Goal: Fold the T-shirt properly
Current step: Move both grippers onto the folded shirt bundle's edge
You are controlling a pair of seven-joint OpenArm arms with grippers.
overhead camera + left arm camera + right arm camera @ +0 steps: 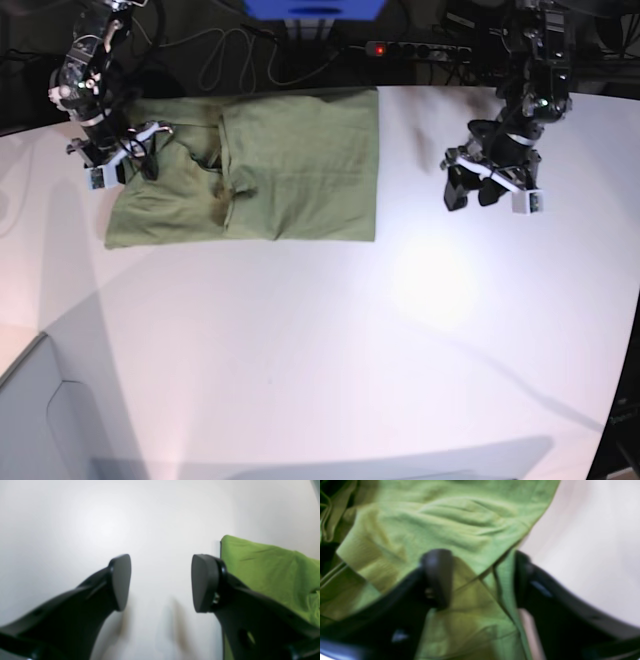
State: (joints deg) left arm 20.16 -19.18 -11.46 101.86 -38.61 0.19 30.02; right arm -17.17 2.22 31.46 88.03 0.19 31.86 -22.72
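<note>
At upper left of the base view, the right gripper (pixel 128 158) straddles a fold of the T-shirt (pixel 290 160), fingers (pixel 437 577) half-parted around cloth. At right, the left gripper (pixel 488 190) hovers wide above the bare table (pixel 330 340).

Plain green T-shirt (pixel 290 165) (white table (pixel 400 350))

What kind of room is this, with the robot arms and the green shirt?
Probably a robot lab or workshop. Two robot arms stand at a big white table with a green T-shirt on it, and behind it lie loose cables and a power strip.
</note>
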